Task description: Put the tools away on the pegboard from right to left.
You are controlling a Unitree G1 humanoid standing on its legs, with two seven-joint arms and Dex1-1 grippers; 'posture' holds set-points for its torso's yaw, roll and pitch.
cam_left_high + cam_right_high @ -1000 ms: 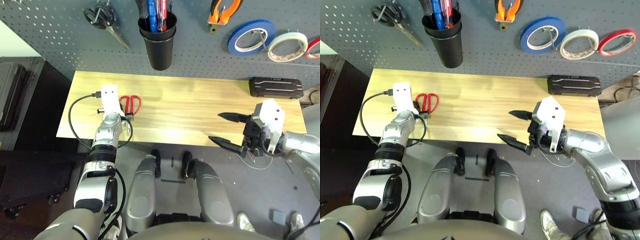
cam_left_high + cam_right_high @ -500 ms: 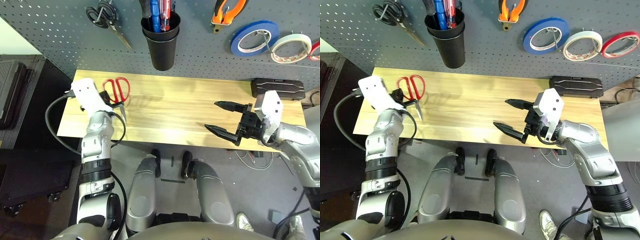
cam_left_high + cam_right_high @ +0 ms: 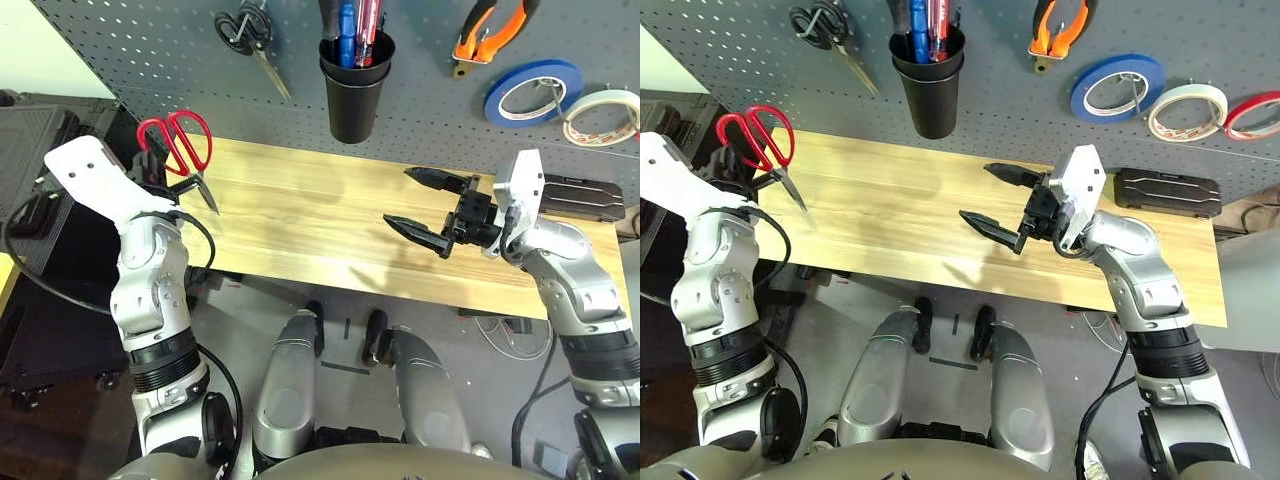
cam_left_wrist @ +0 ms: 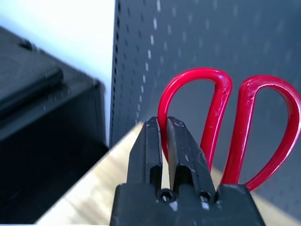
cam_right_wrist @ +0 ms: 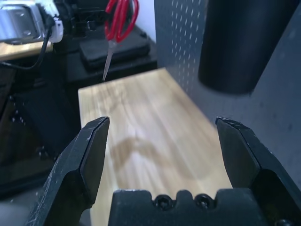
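Scissors [image 4: 220,117], red-handled, hang clenched in the left claw [image 4: 167,141] above the desk's [image 3: 330,220] left end; the right claw [image 3: 413,208] gapes empty. Next, presumably, hanging them.

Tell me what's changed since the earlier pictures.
The left end effector, closed on the red-handled metal scissors, lifted them leftward and toward the pegboard. The open right end effector also moved leftward and toward the board. The orange-and-black-handled pliers and black plastic case stayed put.
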